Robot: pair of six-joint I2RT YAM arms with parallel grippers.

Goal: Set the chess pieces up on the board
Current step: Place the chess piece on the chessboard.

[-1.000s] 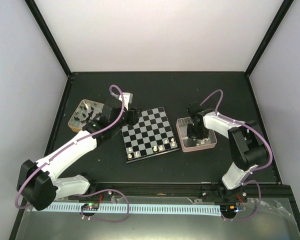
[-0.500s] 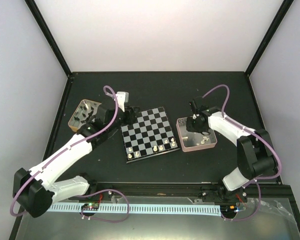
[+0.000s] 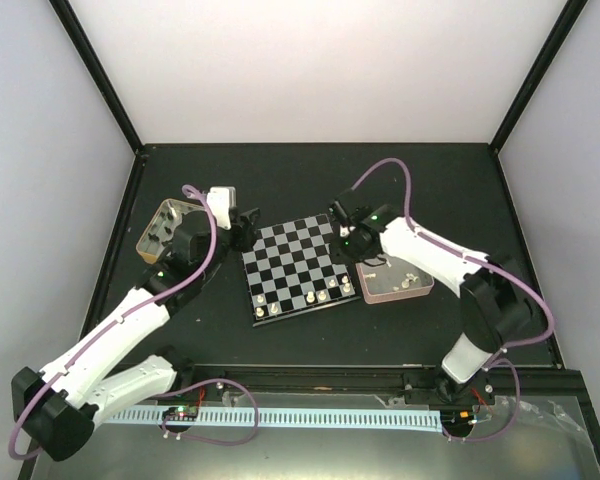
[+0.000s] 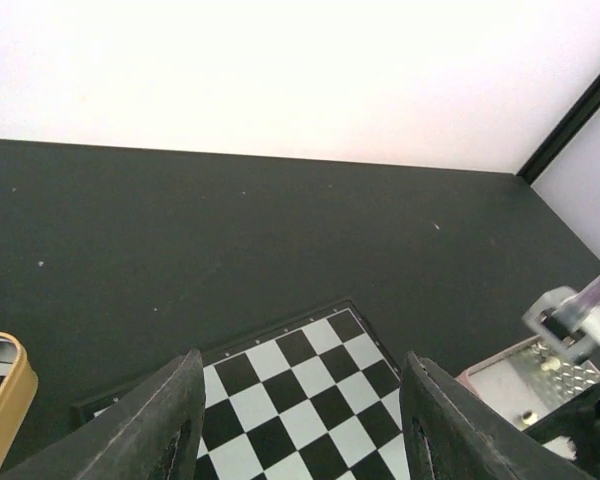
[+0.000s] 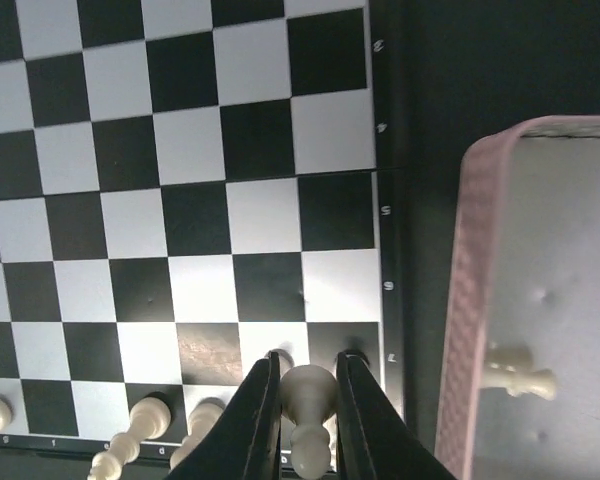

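The right gripper [image 5: 309, 362] is clamped on a white pawn [image 5: 308, 392], holding it above the right side of the board [image 5: 195, 190], just left of the pink tray [image 5: 475, 300]. Another white piece [image 5: 515, 375] lies in that tray. A few white pieces [image 5: 145, 418] stand on the board's near row. The left gripper [image 4: 302, 362] hangs by the board's far left corner, fingers spread and empty, with the tin [image 4: 0, 390] to its left.
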